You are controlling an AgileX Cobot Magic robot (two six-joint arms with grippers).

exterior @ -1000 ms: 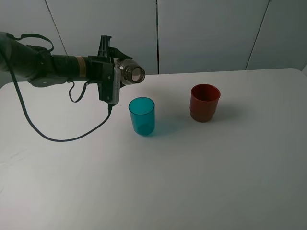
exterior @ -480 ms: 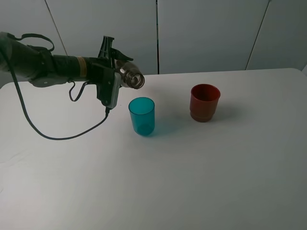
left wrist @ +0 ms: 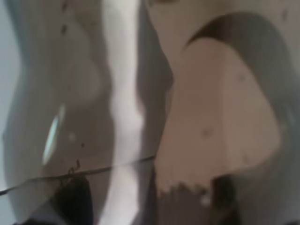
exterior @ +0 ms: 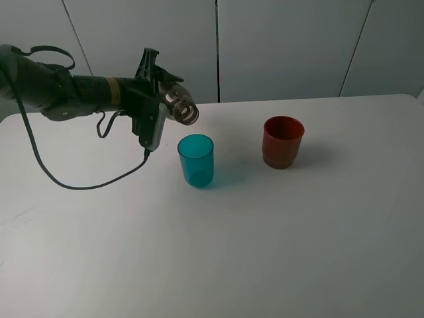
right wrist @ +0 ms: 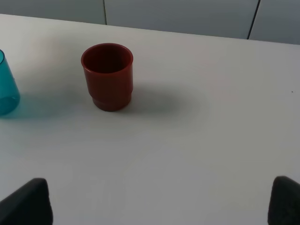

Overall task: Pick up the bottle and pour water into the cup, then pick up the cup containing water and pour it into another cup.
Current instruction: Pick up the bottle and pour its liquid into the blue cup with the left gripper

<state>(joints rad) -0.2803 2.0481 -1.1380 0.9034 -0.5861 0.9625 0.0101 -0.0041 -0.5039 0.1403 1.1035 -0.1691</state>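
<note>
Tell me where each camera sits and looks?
Exterior high: up high, looks down on the table; left arm's tool holding the tilted bottle.
Left wrist: on that arm, filled by the blurry bottle.
Right wrist: on the right arm, facing the red cup; its fingertips show.
Shared: high and right both see red and teal cup.
</note>
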